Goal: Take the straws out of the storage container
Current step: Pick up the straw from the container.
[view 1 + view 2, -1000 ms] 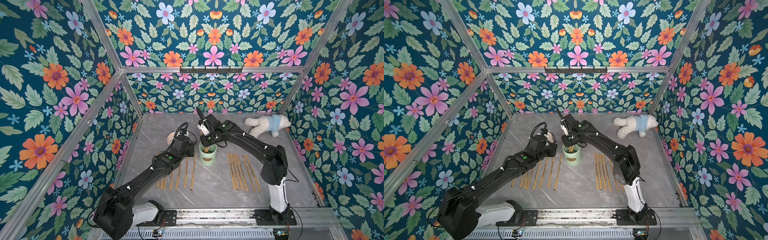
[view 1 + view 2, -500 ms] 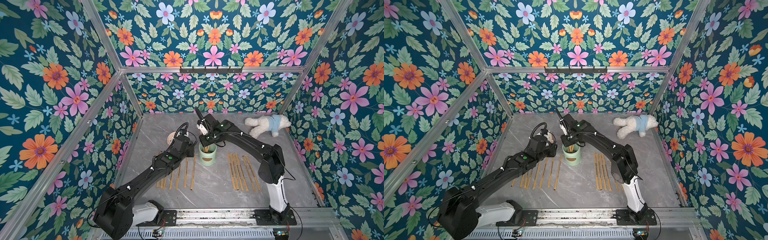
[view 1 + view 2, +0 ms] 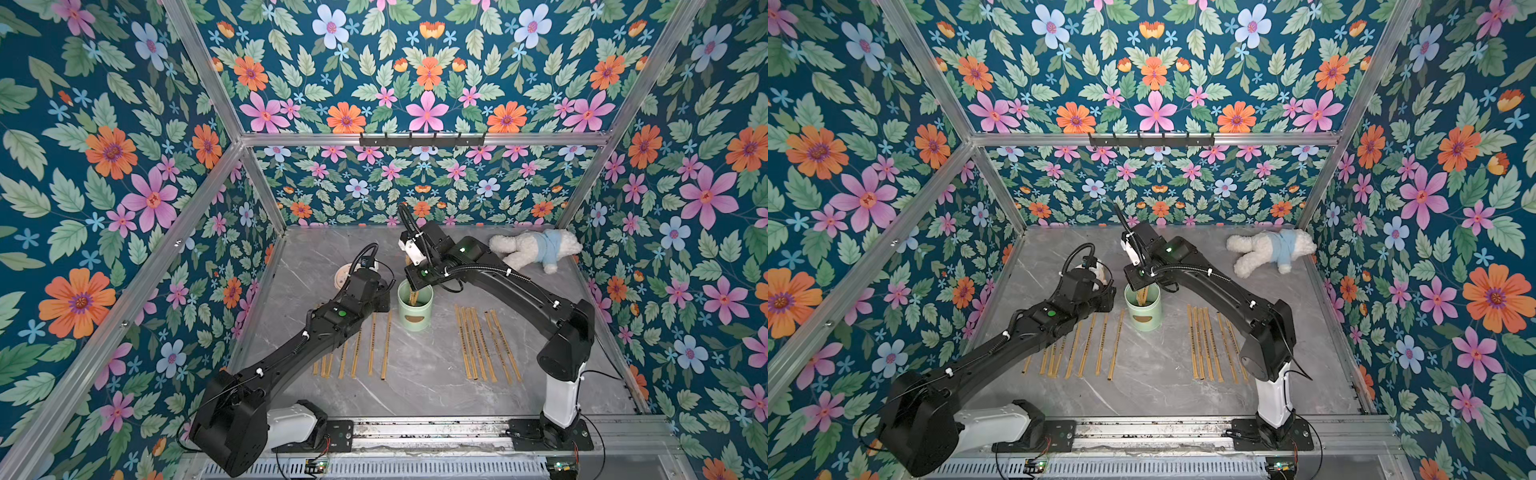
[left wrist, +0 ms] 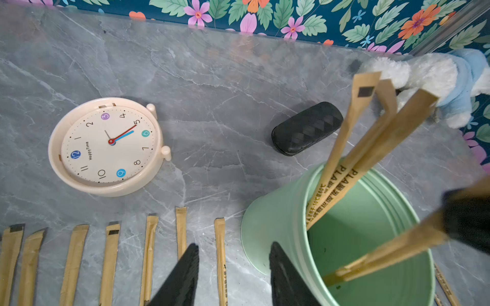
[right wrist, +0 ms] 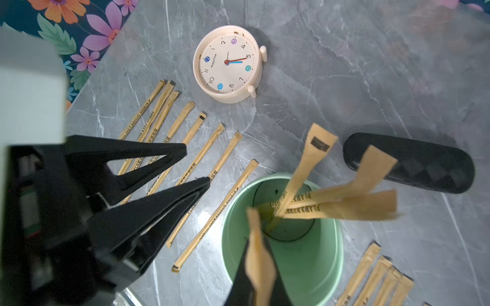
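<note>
The mint-green storage container [image 3: 414,309] [image 3: 1143,309] stands upright mid-table. My right gripper [image 5: 259,246] [image 3: 415,291] hangs over its mouth, shut on one tan straw [image 5: 258,254] whose lower end is still inside. Three more straws [image 5: 331,204] [image 4: 342,148] lean out of the container [image 4: 275,220] on its far side. My left gripper [image 4: 234,246] [image 3: 384,297] is open and low, just left of the container, with nothing between its fingers. Several straws lie in a row on the left [image 3: 357,345] and another row on the right [image 3: 482,345].
A round cream clock [image 4: 108,145] [image 3: 343,277] lies behind the left row. A black glasses case [image 4: 307,128] [image 5: 408,161] lies behind the container. A white plush toy in blue [image 3: 536,249] rests at the back right. Floral walls enclose the table.
My right gripper has closed on a straw in the container and shifted slightly right. The left arm has not moved.
</note>
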### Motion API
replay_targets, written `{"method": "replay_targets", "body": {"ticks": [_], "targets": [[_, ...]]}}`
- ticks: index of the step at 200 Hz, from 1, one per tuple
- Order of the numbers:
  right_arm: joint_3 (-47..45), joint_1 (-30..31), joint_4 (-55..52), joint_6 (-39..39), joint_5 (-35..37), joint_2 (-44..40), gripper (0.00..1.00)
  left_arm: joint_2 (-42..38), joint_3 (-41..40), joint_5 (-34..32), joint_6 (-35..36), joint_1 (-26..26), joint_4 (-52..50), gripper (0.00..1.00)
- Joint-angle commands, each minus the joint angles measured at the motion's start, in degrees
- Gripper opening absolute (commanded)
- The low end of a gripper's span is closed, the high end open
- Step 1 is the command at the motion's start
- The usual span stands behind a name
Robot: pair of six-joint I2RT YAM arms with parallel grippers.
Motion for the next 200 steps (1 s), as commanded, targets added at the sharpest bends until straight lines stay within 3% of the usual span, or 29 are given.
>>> {"method": "replay_targets", "body": {"ticks": [1, 60, 130, 169, 200], "targets": [[0.1, 0.3, -2.1, -0.7, 1.8, -3.1, 0.05, 0.5, 1.1, 0.7, -0.7, 0.0, 1.1, 0.46], [2.2, 0.3, -6.4, -2.2, 3.4, -13.8, 0.05, 3.3, 3.6, 2.3, -0.4, 0.0, 1.9, 0.46], [4.4, -1.8, -19.9, -5.4, 12.8, -22.9, 0.05, 6.2, 5.5, 4.0, -0.3, 0.0, 3.9, 0.45], [-0.3, -9.4, -28.5, -4.1, 16.1, -25.0, 0.05, 6.3, 5.8, 4.2, 0.3, 0.0, 3.9, 0.45], [-9.0, -18.1, -33.1, -2.6, 12.9, -25.1, 0.04, 6.4, 5.9, 4.2, 0.6, 0.0, 4.0, 0.45]]}}
